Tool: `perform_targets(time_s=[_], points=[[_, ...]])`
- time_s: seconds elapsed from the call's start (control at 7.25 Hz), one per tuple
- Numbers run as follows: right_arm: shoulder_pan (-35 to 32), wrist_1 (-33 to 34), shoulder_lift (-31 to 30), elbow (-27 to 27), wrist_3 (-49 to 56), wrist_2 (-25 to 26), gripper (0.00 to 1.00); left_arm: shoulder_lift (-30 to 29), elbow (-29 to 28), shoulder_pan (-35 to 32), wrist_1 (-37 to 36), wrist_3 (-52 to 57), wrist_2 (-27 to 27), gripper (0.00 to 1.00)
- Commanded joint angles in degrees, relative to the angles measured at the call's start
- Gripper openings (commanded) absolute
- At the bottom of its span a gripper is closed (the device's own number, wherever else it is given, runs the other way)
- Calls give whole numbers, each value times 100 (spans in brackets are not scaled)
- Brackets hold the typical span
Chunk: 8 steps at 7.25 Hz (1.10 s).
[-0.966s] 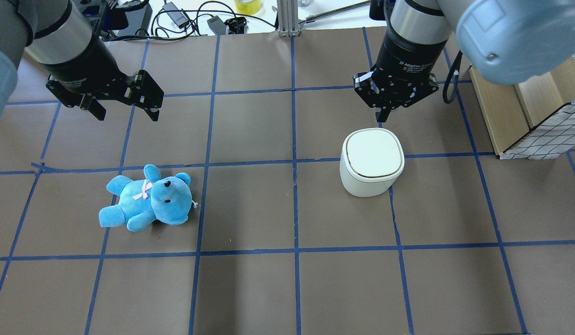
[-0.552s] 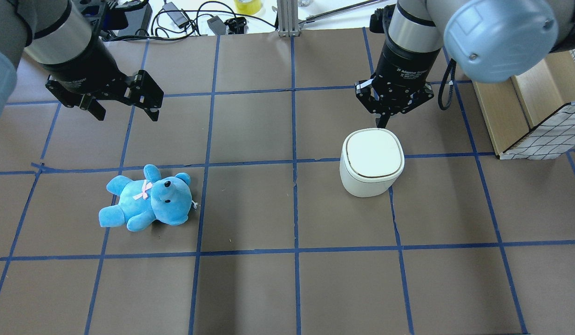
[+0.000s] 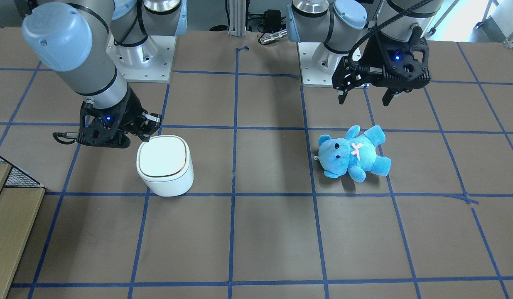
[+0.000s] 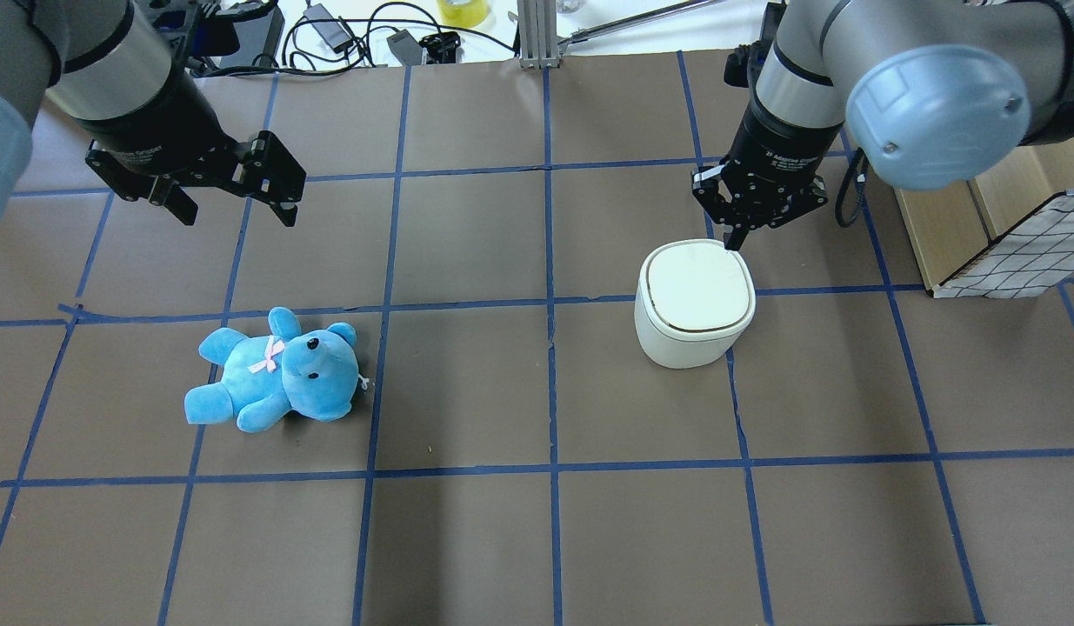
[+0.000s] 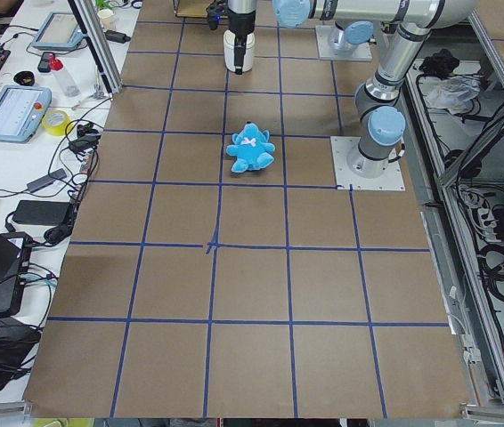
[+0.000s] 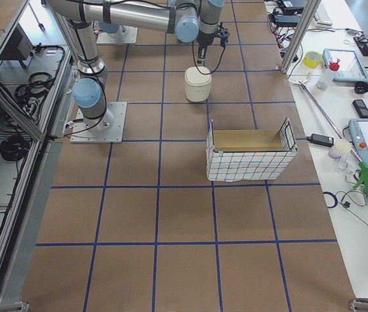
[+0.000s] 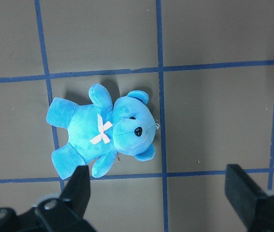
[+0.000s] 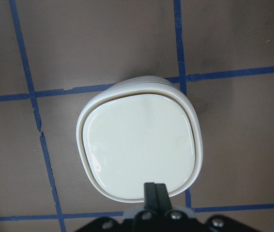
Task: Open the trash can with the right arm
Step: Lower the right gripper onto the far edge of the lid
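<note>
Under right gripper [image 8: 155, 190], trash can [image 8: 139, 145] rim

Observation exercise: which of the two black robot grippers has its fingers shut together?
The right gripper, fingers pressed together at the edge of the small white plastic trash can; the left gripper has fingers spread wide.

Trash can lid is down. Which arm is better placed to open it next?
Right. The right hand, fingers shut, is poised at the lid edge of the trash can. The left hand hangs open on the other side of the table, near the blue teddy bear.
</note>
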State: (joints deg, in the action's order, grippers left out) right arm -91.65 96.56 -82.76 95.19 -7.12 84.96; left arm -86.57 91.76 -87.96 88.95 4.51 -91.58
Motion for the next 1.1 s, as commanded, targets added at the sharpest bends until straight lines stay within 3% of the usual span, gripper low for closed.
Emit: perform_targets(time_s=[0.0,0.97], points=[[-2,126,102,87,-44,47,0,0,0,-2,0,-2,0,100],[-20,223,383,105,-369,276,0,0,9,-2,0,-2,0,100]])
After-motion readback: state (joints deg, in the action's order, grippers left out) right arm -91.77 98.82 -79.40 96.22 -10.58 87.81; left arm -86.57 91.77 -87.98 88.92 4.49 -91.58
